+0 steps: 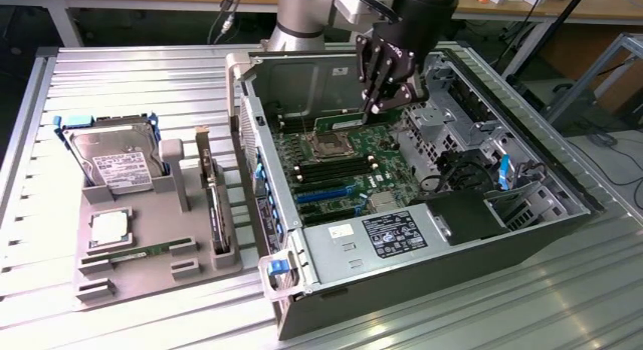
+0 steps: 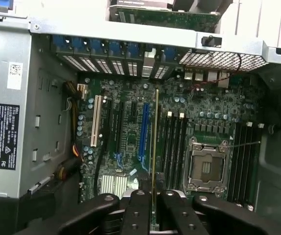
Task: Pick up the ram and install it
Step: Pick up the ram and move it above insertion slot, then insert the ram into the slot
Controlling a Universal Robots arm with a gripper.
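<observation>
**Ram picked up, not yet in its slot**

The ram [image 2: 154, 147] is in the gripper [image 2: 153, 196]. We see it from its thin edge, like a long gold line. The black fingers [image 2: 139, 210] are closed tight on it from both sides.

The ram hangs over the green board [image 2: 125, 147] inside the computer case [image 1: 301, 79]. It is close to the long black slots [image 2: 172, 142], next to the square silver socket [image 2: 206, 169]. It looks like it is above the board and not pushed into a slot.

So the picking up is done. The putting in is left.

Outside the case, another green stick [image 1: 135, 254] lies in the gray tray [image 1: 150, 278].
</observation>
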